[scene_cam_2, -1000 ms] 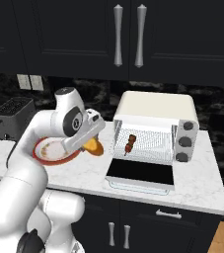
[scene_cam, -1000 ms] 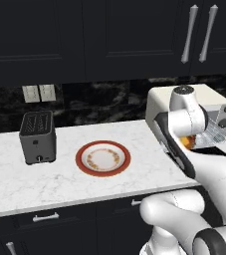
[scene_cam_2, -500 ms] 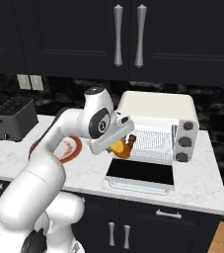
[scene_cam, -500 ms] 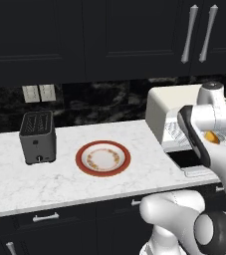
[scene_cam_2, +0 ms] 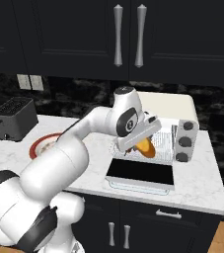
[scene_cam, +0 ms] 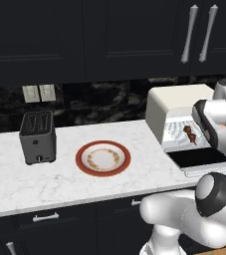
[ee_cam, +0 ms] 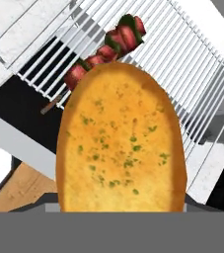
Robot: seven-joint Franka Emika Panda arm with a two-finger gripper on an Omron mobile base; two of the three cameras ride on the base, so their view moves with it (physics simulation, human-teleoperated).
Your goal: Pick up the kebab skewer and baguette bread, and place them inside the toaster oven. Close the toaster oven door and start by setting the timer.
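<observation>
Toaster oven mouth: open, but getting crowded

The toaster oven door (scene_cam_2: 141, 172) lies dropped flat toward the bench's front edge, so the way into the toaster oven (scene_cam_2: 168, 106) runs over it. On the wire rack (ee_cam: 192, 84) the kebab skewer (ee_cam: 105, 50) already takes one side; bare bars sit beside it. The baguette bread (scene_cam_2: 145, 147) in the pincer (scene_cam_2: 138, 143) hangs right at the opening, above the door. Mid bench holds a plate (scene_cam: 103, 158), and a slot toaster (scene_cam: 37, 136) stands toward the left end.
</observation>
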